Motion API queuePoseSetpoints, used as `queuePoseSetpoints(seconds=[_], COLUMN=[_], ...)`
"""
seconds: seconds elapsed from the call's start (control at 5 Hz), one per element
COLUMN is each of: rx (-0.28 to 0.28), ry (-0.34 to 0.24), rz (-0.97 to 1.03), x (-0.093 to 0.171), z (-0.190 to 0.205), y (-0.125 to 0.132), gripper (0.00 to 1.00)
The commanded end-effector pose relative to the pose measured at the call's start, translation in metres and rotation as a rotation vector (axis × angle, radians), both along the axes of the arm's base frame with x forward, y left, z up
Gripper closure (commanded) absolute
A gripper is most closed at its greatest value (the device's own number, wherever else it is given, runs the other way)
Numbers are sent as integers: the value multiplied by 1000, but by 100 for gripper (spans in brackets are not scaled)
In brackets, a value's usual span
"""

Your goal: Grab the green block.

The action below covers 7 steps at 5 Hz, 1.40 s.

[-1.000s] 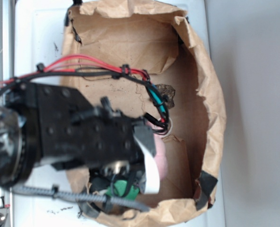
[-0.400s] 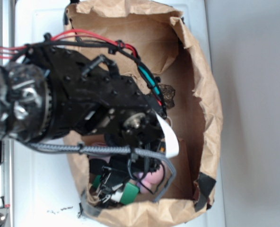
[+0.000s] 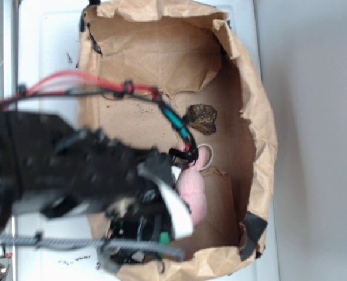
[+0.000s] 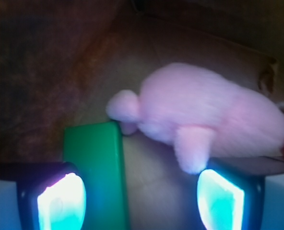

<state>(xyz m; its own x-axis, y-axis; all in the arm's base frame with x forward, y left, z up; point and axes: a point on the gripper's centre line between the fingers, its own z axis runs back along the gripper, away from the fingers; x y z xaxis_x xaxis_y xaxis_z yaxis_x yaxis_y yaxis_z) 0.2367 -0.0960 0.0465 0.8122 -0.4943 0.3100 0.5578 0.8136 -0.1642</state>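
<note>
A paper-lined box (image 3: 252, 117) sits on the tabletop (image 3: 50, 47), and the arm (image 3: 62, 170) reaches into it from the left of the exterior view. Inside, a rock (image 3: 201, 117) lies toward the middle, with a ring (image 3: 205, 157) below it. The bunny (image 3: 192, 190) lies just below the ring, beside the arm. In the wrist view, the block (image 4: 96, 167) lies left of and nearer than the bunny (image 4: 204, 120), touching its tail end. The claw (image 4: 139, 201) hangs spread, 1 finger (image 4: 60, 201) over the block, the other just below the bunny's leg.
</note>
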Motion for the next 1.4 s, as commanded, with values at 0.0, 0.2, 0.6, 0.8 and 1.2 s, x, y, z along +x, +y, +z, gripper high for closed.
queuePoseSetpoints(seconds=[0.0,0.2,0.6,0.8,1.2], rx=[-53,-102,-121,-71,13], ry=[28,161,87,16,-8], rz=[-151,-176,-215,-249,-241], x=[-2,12,-8,-10,0], z=[1,5,-2,-7,-4], y=[-26,-17,-34,-36,-25], gripper=[0,0,0,0,0])
